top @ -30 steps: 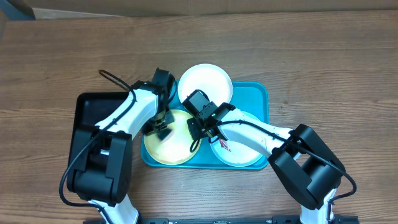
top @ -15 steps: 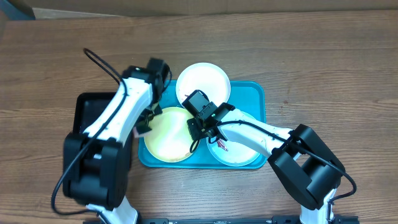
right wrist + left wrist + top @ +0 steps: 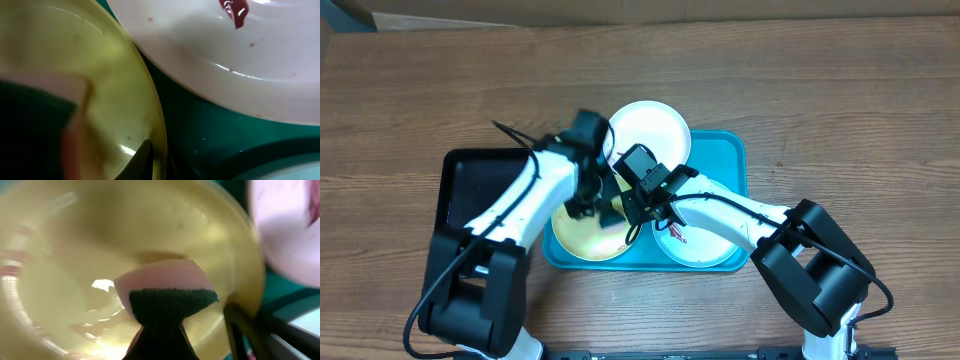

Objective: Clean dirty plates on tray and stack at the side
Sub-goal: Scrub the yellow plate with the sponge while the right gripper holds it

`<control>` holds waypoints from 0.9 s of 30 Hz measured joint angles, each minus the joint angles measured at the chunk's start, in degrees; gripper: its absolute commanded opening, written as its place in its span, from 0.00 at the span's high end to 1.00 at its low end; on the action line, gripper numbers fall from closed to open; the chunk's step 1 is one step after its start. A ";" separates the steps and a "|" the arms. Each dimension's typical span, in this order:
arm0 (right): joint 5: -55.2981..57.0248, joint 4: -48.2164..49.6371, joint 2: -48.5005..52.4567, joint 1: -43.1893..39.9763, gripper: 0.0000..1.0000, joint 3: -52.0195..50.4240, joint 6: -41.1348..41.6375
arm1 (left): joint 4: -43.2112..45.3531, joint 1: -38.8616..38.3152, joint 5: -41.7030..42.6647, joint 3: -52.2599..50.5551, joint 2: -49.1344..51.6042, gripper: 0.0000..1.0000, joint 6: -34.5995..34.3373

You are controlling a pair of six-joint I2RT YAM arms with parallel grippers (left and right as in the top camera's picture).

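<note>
The turquoise tray (image 3: 728, 160) holds three plates. The yellow-green plate (image 3: 578, 238) lies at its left, the white plate (image 3: 650, 125) at the back, and the pale mint-white plate (image 3: 710, 248) at the right with a red smear. My left gripper (image 3: 602, 207) is shut on a pink sponge with a dark green pad (image 3: 167, 297) and presses it into the yellow-green plate (image 3: 75, 255). My right gripper (image 3: 638, 208) pinches that plate's right rim (image 3: 150, 150). A pale plate with a red smear (image 3: 235, 45) lies beside it.
A smaller black tray (image 3: 460, 185) sits left of the turquoise tray, with a narrow gap between them. Both arms cross over the turquoise tray's middle. Wooden table surrounds the trays on all sides.
My left gripper has swept the sponge from the yellow-green plate's left edge to its right side, close to my right gripper. The right arm and the plates have stayed put.
</note>
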 measured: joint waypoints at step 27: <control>-1.51 0.22 0.00 -0.07 0.96 -0.20 0.15 | -15.61 2.93 -25.64 3.54 -0.24 0.96 1.68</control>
